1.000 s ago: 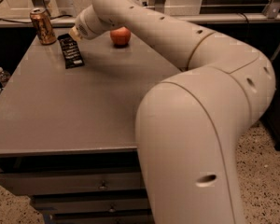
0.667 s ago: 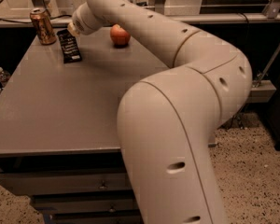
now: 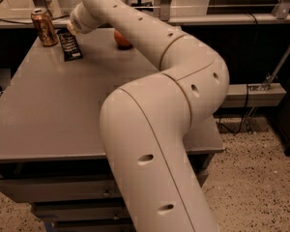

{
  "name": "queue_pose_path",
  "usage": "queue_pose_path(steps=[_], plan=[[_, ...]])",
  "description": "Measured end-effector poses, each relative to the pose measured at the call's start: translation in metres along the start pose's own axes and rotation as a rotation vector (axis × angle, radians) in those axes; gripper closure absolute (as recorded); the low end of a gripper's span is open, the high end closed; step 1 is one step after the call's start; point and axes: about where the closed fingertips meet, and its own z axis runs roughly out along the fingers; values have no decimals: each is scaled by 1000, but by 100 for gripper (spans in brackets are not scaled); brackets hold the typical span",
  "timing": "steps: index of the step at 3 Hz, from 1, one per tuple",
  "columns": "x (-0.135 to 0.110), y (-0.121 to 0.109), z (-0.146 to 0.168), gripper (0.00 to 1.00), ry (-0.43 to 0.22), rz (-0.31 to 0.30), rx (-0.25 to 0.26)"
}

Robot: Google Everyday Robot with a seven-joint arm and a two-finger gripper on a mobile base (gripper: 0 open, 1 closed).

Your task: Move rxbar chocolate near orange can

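The rxbar chocolate [image 3: 70, 45] is a flat black bar with white lettering, held over the grey table [image 3: 53, 110] at the far left. The orange can [image 3: 44, 27] stands upright just to the left of the bar's far end, a small gap apart. My gripper [image 3: 71, 28] is at the end of the cream arm, holding the bar's far end and close to the can's right side. The arm hides most of the gripper.
A red-orange apple [image 3: 121, 39] sits on the table to the right of the bar, partly hidden behind my arm [image 3: 150, 57]. A shelf edge with metal posts runs behind the table. Speckled floor lies to the right.
The arm has swung left and further back. The bar has shifted a little back and left, closer to the can. The apple is more covered by the arm.
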Motion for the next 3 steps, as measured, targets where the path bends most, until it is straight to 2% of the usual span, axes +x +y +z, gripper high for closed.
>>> queue_pose_path(steps=[1,2,3], plan=[[0,0,13,100,0,10,-3],[-2,2,21,85,-4,21,-11],[-4,5,25,61,-11,29,-20]])
